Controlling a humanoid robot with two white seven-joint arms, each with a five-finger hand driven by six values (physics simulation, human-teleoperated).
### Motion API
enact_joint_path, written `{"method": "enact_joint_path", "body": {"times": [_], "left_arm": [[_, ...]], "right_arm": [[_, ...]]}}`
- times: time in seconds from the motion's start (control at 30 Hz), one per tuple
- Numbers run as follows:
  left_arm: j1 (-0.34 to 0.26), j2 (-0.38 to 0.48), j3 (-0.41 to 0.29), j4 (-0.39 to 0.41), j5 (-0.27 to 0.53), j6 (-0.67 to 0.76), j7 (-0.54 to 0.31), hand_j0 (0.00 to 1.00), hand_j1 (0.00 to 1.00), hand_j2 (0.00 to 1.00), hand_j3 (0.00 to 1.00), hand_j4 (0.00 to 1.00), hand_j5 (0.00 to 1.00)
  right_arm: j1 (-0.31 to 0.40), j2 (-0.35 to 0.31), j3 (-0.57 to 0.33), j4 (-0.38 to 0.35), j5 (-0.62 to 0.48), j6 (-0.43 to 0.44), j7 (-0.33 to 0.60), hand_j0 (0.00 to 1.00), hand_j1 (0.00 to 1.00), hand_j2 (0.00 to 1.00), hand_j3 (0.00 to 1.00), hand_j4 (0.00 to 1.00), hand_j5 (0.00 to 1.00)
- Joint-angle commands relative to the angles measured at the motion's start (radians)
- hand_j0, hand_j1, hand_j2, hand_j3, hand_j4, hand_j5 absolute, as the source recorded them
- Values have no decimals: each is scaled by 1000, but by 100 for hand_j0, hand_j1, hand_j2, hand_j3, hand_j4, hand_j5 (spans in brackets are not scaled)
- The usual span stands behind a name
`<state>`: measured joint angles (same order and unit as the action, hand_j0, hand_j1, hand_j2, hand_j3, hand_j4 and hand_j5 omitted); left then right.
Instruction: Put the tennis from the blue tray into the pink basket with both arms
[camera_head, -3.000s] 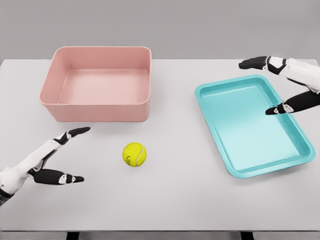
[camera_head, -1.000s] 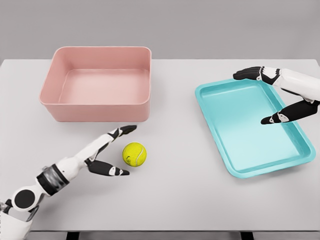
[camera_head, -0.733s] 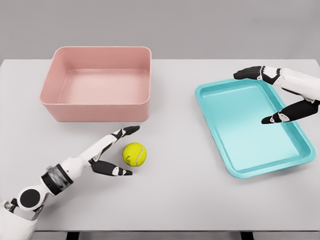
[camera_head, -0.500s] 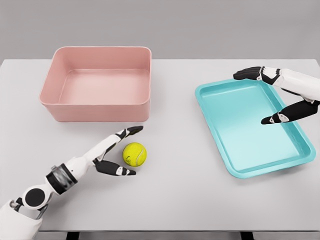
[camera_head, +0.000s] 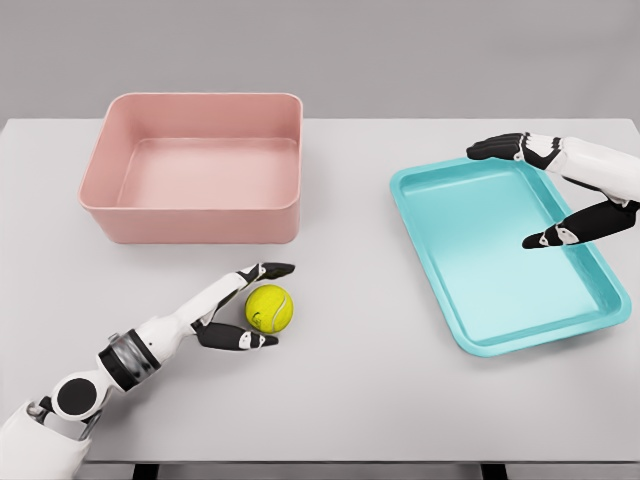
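I've got my left hand (camera_head: 243, 306) spread wide around the ball (camera_head: 269, 308) on the tabletop (camera_head: 360, 380) below the basket (camera_head: 190, 212), fingers bracketing it to grip, while my right hand (camera_head: 545, 190) hovers open over the tray (camera_head: 480, 345).

The left robot hand (camera_head: 240, 305) reaches forward from the lower left, fingers spread wide. The right robot hand (camera_head: 560, 190) hangs at the right edge, fingers likewise spread, holding nothing.

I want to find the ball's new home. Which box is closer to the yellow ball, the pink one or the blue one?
The deep pink plastic basket, just behind the yellow tennis ball. The shallow blue tray lies farther right.
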<state>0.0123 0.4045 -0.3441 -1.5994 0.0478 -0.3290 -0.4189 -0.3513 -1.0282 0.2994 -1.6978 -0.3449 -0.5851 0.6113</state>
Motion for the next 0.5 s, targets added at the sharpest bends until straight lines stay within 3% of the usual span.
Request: {"method": "enact_joint_path", "body": {"times": [0.0,0.2,0.47], "left_arm": [[0,0,0,-1,6,1,0,82,82,82,82,82,82],[5,0,2,-2,9,-2,0,67,67,67,67,67,67],[5,0,5,-2,9,-1,0,57,57,57,57,57,57]], "right_arm": [[0,-3,0,1,-8,4,0,100,100,100,100,100,100],[0,-4,-2,0,-8,2,0,100,100,100,100,100,100],[-3,-9,-2,0,-8,2,0,100,100,100,100,100,100]]}}
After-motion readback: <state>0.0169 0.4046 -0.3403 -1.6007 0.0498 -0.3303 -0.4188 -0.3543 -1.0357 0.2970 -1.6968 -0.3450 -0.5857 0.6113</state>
